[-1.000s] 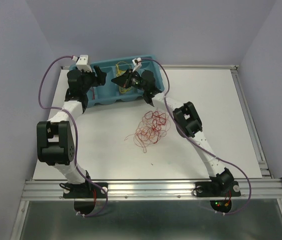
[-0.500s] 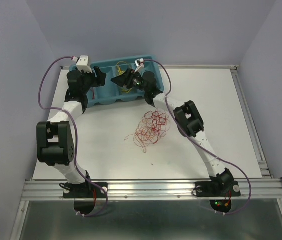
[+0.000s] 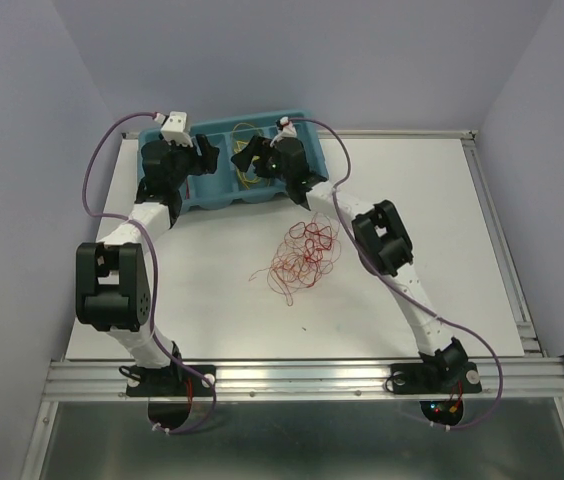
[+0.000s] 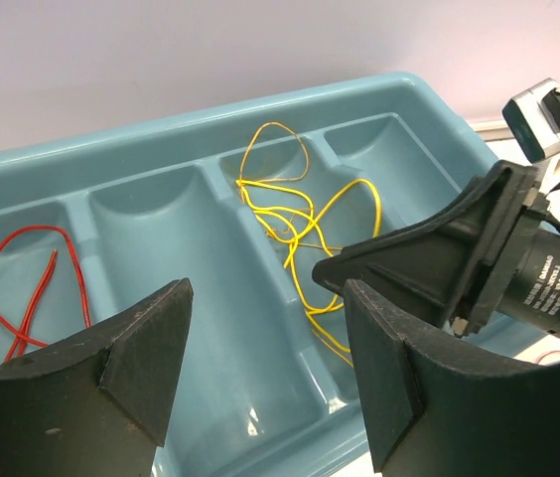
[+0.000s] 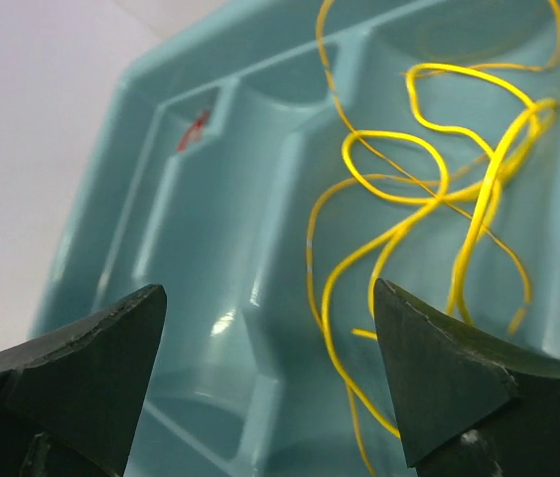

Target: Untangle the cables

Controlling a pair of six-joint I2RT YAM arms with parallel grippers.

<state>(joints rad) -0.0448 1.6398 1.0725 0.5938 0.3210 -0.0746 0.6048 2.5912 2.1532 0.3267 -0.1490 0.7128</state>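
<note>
Left pincer and right pincer are hanging spread and empty over the tray at the surface's far edge. Yellow cables are lying inside it, and the red tangle is sitting mid-surface toward the near edge, closer to the right pincer.

Pale lavender walls, white tabletop, aluminium rail along near edge, even light

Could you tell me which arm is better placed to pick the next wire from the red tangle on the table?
Right, probably: the right gripper, jaws open and empty, hangs nearer the red tangle than the left gripper, also open.
</note>
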